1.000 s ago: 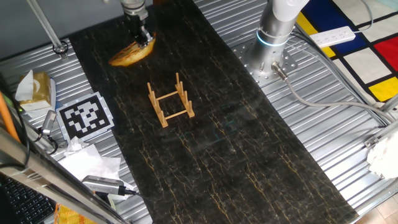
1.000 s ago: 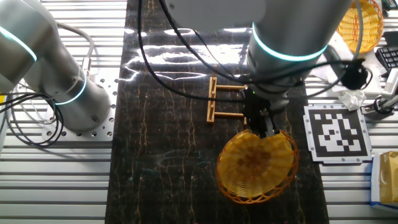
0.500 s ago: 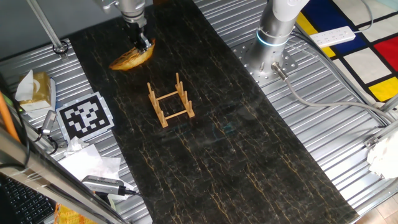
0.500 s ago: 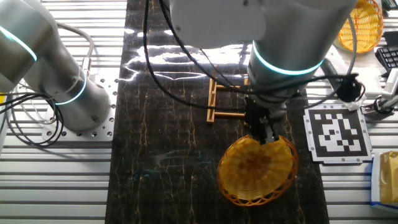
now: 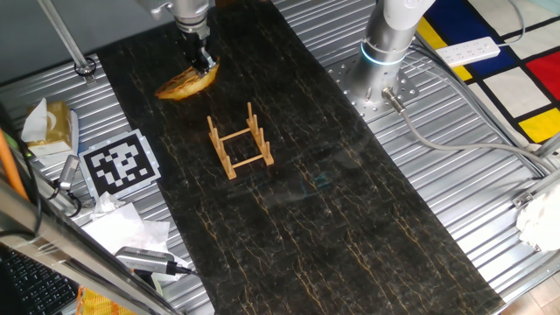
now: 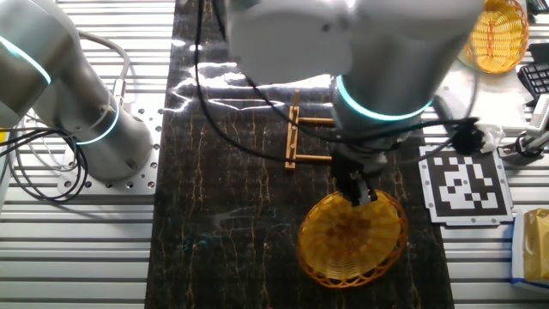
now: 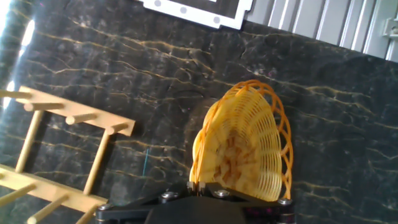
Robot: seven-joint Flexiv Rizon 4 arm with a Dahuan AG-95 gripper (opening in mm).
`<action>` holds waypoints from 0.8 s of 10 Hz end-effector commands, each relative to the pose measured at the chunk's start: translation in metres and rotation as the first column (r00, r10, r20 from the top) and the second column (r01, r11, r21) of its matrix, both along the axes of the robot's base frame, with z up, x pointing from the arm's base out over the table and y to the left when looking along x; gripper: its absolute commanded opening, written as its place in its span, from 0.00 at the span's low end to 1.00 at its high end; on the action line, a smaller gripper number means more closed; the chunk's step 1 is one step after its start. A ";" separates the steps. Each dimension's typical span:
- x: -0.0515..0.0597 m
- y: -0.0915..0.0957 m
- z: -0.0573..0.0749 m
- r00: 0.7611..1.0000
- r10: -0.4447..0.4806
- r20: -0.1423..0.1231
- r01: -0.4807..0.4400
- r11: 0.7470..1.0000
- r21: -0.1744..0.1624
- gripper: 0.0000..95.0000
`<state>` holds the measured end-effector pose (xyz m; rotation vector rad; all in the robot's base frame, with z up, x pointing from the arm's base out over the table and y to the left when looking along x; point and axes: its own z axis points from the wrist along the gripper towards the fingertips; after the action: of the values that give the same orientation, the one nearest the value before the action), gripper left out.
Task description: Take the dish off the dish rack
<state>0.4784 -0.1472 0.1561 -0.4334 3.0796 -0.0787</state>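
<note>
The golden-yellow woven wicker dish [image 5: 187,82] is off the rack, held by its rim in my gripper [image 5: 204,63] low over the dark mat at the far end. In the other fixed view the dish [image 6: 350,237] hangs steeply tilted below the gripper [image 6: 362,196]. In the hand view the dish [image 7: 244,149] hangs from the shut fingers at the bottom edge. The light-wood dish rack [image 5: 241,141] stands empty mid-mat; it also shows in the other fixed view [image 6: 296,139] and the hand view [image 7: 59,155], left of the dish.
A black-and-white marker card [image 5: 121,163] lies left of the mat, with tissues and cables [image 5: 131,236] near it. The arm's base [image 5: 382,70] stands at the right. Another wicker basket [image 6: 497,34] sits at the near left corner.
The gripper has lowered the dish closer to the mat and kept its tilt about the same; the rack has not moved.
</note>
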 end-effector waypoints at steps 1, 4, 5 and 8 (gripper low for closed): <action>0.000 -0.001 0.002 1.000 -0.005 -0.023 0.007 0.996 0.090 0.20; -0.001 -0.001 0.002 1.000 0.011 -0.021 -0.009 0.995 0.097 0.40; -0.001 -0.002 0.003 1.000 0.016 -0.017 -0.014 0.995 0.100 0.60; -0.003 -0.003 0.009 0.999 0.043 -0.014 -0.041 0.992 0.116 0.60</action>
<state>0.4713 -0.1496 0.1661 -0.4944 3.0665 0.1013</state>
